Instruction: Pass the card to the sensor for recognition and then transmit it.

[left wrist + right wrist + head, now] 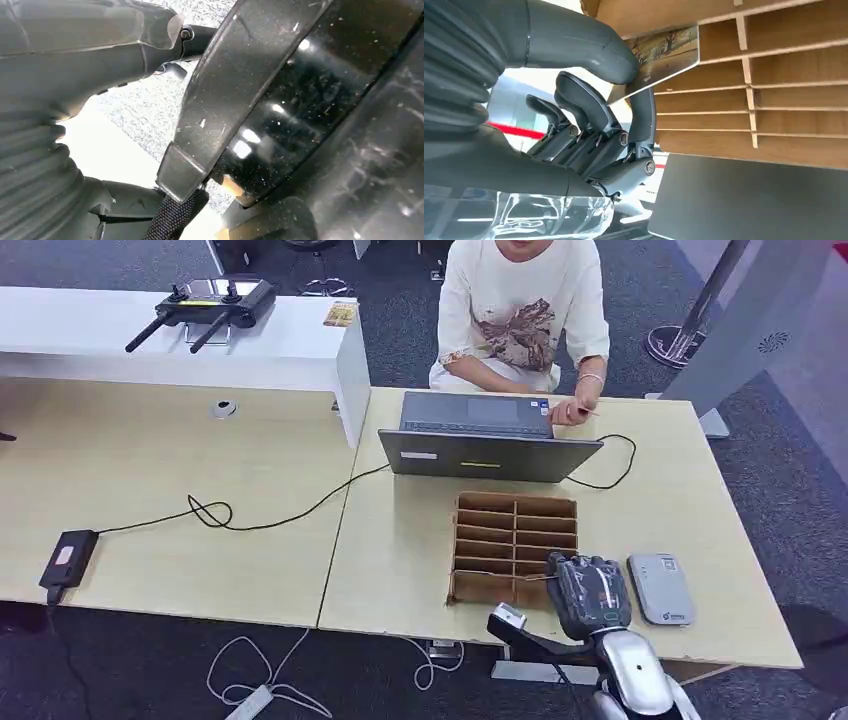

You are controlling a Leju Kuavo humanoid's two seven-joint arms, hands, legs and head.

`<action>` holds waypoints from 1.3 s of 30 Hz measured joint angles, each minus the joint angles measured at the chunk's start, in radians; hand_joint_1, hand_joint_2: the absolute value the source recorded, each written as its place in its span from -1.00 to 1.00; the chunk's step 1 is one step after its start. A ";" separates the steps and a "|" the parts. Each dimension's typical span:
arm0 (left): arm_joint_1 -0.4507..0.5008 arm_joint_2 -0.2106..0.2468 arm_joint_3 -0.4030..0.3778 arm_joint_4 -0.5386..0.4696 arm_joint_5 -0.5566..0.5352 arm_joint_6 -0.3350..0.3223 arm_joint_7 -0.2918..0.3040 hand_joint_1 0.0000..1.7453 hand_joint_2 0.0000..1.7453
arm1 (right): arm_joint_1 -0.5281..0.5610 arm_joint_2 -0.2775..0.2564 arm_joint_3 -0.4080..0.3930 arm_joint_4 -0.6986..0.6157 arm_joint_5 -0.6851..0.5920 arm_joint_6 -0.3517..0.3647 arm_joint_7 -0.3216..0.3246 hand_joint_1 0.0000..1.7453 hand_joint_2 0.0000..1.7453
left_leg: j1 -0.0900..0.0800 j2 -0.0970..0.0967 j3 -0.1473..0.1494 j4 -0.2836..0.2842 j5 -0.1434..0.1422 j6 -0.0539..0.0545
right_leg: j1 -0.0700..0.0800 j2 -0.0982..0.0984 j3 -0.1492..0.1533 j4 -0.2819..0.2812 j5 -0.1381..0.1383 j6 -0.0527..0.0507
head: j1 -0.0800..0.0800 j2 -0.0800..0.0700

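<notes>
the right hand [590,592] sits at the near right corner of the rack [514,545], a brown box of thin wooden slats cut into two columns of shallow slots. in the right wrist view its thick grey thumb and a dark finger pinch the card [663,60], a flat, thin rectangle with a printed landscape on its face and a pale edge; the card lies at the rack's edge, over the slot dividers. just beside the hand, on the pale woodgrain table [400,560], lies the sensor [661,588], a smooth grey rounded slab. behind the rack stands an open grey laptop [488,440], a black cable looping from it. a person [520,310] in a cream shirt sits behind it. the left hand [75,60] shows as grey ribbed cover; i cannot tell how its fingers lie.
</notes>
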 joint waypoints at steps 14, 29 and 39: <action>0.001 0.002 0.000 0.000 0.003 -0.002 -0.009 -1.00 1.00 | 0.003 -0.003 -0.042 -0.063 -0.158 0.023 -0.064 1.00 1.00 | 0.000 0.000 0.000 0.000 0.000 0.000 | 0.000 0.000 0.000 0.000 0.000 0.000 | 0.000 0.000; 0.002 0.002 0.000 0.000 0.014 -0.002 -0.009 -1.00 1.00 | 0.039 -0.018 -0.121 -0.126 -0.269 0.035 -0.103 1.00 1.00 | 0.000 0.000 0.000 0.000 0.000 0.000 | 0.000 0.000 -0.001 0.000 0.000 0.000 | 0.000 0.000; 0.003 0.002 0.000 0.000 0.021 -0.001 -0.009 -1.00 1.00 | 0.093 -0.020 -0.188 -0.170 -0.445 0.121 -0.241 1.00 1.00 | 0.000 0.000 -0.001 0.000 0.000 0.000 | 0.000 0.000 -0.001 0.000 0.000 0.000 | 0.000 0.000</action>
